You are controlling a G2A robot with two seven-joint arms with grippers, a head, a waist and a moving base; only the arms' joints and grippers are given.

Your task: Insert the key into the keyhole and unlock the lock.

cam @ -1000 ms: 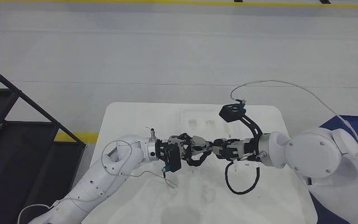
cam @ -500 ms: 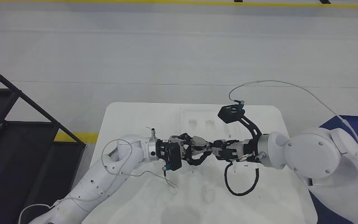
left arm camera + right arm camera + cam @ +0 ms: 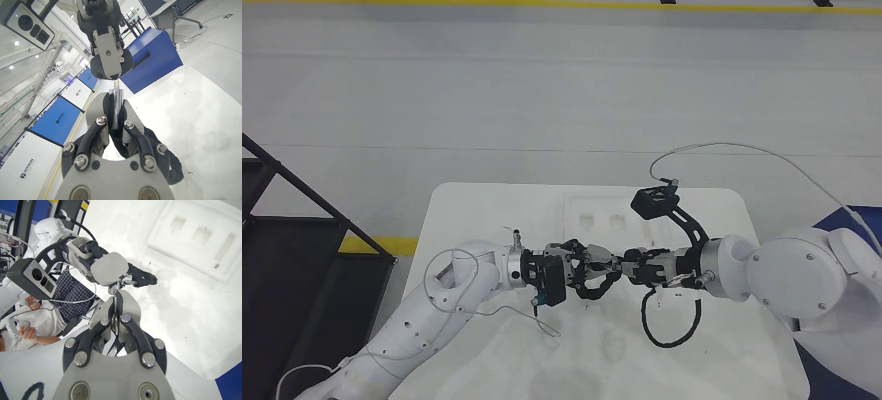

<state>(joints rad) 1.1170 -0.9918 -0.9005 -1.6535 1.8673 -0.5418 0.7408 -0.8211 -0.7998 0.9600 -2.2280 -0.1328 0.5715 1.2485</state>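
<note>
My left gripper (image 3: 113, 105) is clenched on the short chrome lock cylinder (image 3: 117, 102). It holds the cylinder above the table with the keyhole (image 3: 112, 291) end turned toward my other arm. My right gripper (image 3: 117, 304) is clamped on the flat silver metal key (image 3: 114, 301), gripping it by the head so the blade points straight out past the fingertips. The two grippers face each other nose to nose, over the middle of the table.

The key's long axis lies in line with the cylinder's long axis, and the blade tip meets the keyhole face. A stretch of blade is bare between my right fingertips and the cylinder. From that I judge the key has started in but is not seated, and I cannot tell how deep it sits. The next move calls for a straight push along that shared line, then a twist about it while my left gripper resists the turn.

The lock's black fabric-covered cable (image 3: 142, 278) loops off to one side. Below is the white table (image 3: 482, 215), with a white foam tray (image 3: 189, 247) toward its far edge. Around it lie grey floor (image 3: 542, 90) and a blue cabinet (image 3: 151, 62).
</note>
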